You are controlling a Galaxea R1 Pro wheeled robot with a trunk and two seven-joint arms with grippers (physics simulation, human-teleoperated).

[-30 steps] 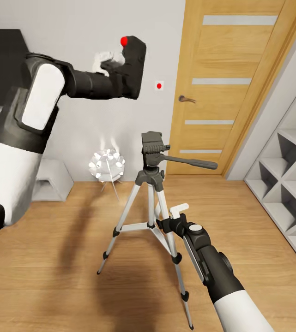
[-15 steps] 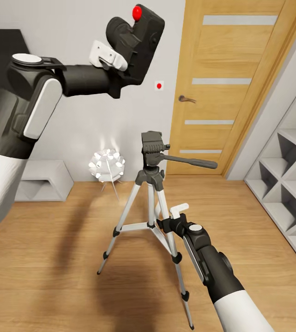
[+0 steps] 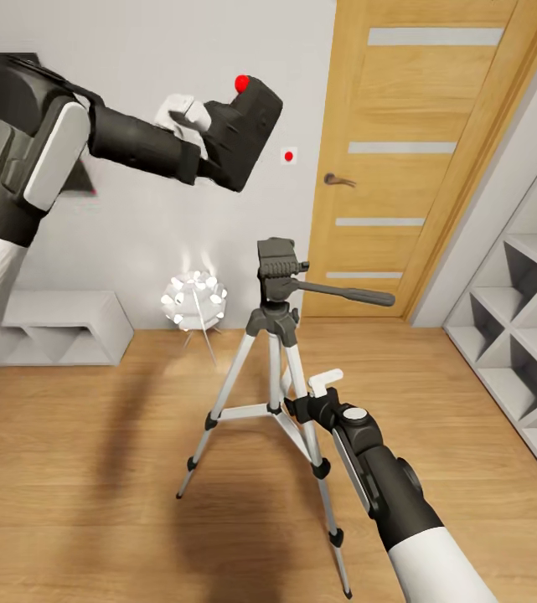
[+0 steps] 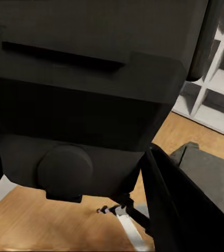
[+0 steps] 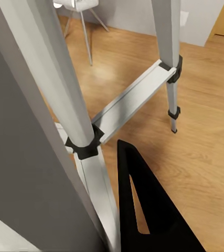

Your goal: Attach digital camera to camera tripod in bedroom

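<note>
1. The digital camera [image 3: 243, 132], boxy, dark grey with a red button, is held high above the camera tripod [image 3: 278, 335], clamped in the left claw [image 3: 205, 134].
2. The left arm is stretched forward; the right claw [image 3: 314, 398] is seen beside a silver tripod leg, its state cannot be told.

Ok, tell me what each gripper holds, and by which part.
Left gripper holds the digital camera by its side, high above the camera tripod. Right gripper clasps a tripod leg.

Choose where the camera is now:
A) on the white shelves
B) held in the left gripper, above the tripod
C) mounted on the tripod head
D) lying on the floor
B: the left gripper holds the camera high, clear above the tripod head, which is bare.
</note>
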